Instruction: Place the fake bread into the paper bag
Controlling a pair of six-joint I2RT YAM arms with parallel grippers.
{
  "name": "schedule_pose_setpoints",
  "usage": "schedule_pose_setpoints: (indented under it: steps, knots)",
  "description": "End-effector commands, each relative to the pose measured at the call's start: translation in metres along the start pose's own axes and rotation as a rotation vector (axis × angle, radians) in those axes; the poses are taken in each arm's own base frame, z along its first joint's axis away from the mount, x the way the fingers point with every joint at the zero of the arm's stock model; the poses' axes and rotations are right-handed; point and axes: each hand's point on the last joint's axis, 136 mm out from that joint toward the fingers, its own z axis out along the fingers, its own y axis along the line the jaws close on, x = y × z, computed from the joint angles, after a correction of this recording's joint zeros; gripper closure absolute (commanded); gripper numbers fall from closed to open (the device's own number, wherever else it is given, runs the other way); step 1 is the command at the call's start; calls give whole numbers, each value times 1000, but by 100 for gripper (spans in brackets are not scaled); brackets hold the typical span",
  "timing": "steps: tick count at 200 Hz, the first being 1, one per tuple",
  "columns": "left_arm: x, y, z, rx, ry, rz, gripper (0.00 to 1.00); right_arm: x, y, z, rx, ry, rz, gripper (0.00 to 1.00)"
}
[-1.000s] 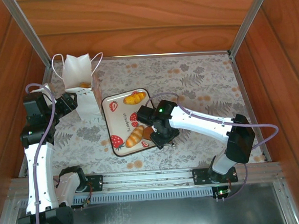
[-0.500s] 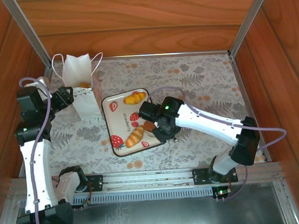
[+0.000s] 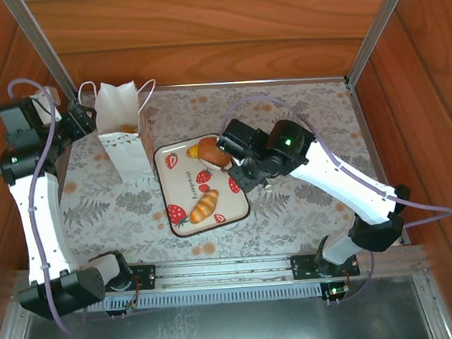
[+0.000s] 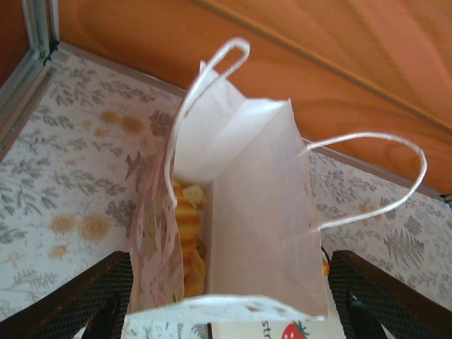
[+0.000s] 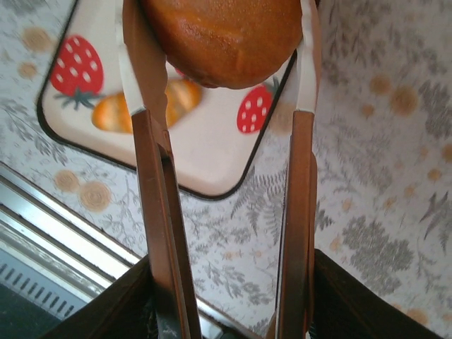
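The white paper bag (image 3: 123,134) stands upright at the far left of the table. From above, the paper bag (image 4: 261,205) has golden fake bread (image 4: 185,233) inside it. My left gripper (image 3: 79,121) hovers just left of the bag's top, open, its dark fingers (image 4: 99,300) on either side of the bag's near edge. My right gripper (image 3: 219,154) is shut on a round dark-brown bun (image 3: 209,150), lifted above the far part of the strawberry-print tray (image 3: 182,189). The bun (image 5: 219,35) sits between the right gripper's (image 5: 220,49) fingertips. A long roll (image 3: 204,206) lies on the tray.
Wooden walls and metal posts close in the patterned table on three sides. An orange pastry (image 3: 194,150) peeks out beside the bun on the tray's far end. The metal rail (image 3: 233,270) with the arm bases runs along the near edge.
The right gripper closed on the bun at the tray's front right, then lifted it toward the tray's far end. The left arm drew back and up from the bag's side.
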Motion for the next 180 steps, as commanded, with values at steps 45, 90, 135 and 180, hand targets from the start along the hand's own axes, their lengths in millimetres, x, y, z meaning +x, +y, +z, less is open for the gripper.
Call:
schedule_pose_setpoints:
  steps: [45,90,135,180]
  knots:
    - [-20,16,34,-54,105,57,29,-66,1,-30,42,-138,-171,48]
    - [-33,20,68,-73,164,94,45,-122,18,-64,-37,-373,-203,47]
    - [-43,29,86,-103,192,125,70,-168,44,-75,-125,-555,-288,47]
    - [-47,29,90,-103,199,141,88,-210,58,-50,-92,-624,-384,48]
